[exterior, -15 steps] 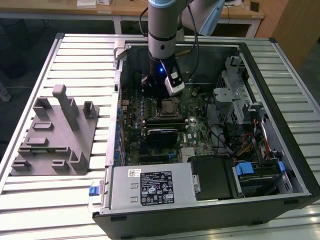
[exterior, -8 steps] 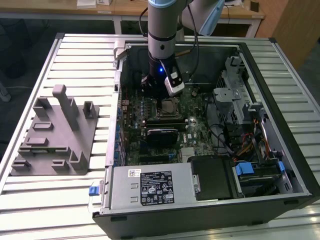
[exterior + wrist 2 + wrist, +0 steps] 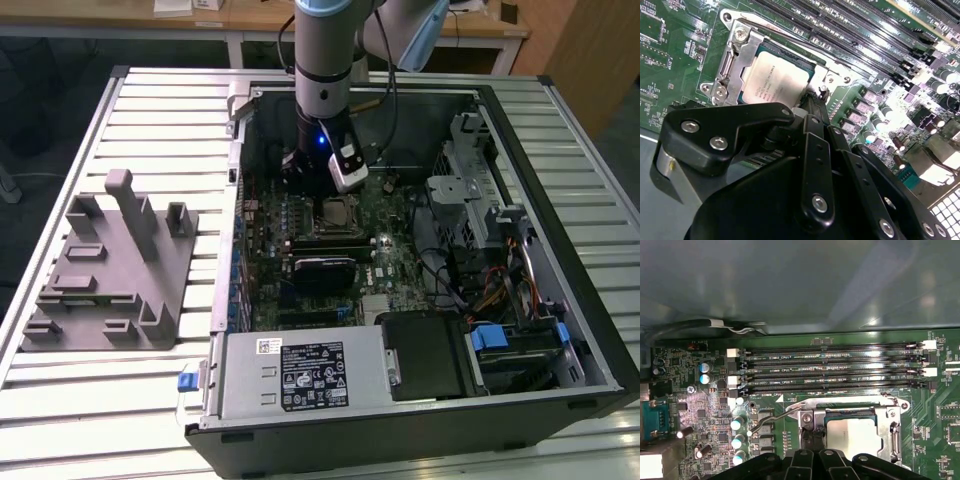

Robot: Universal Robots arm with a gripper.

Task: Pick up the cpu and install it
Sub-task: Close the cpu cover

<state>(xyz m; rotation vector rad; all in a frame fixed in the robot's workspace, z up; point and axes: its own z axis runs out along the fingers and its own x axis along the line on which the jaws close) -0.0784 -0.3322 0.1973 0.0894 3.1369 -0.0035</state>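
Exterior view: high, looking down on tabletop [image 3: 100, 400] and open computer case [image 3: 400, 445].
First wrist view: close above the motherboard [image 3: 700, 405].
Second wrist view: closer, slanted.
Shared: the cpu [image 3: 855, 437] in its socket [image 3: 890, 425].

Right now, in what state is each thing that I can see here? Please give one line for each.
cpu: lying flat in the socket, metal top up, not held.
socket: holds the cpu; whether its lever is latched, cannot tell.
memory slots: no modules in them.
computer case: lying on its side, side panel off.
gripper: down inside the case, at the socket's edge.
grey fixture: beside the case, on the exterior view's left.
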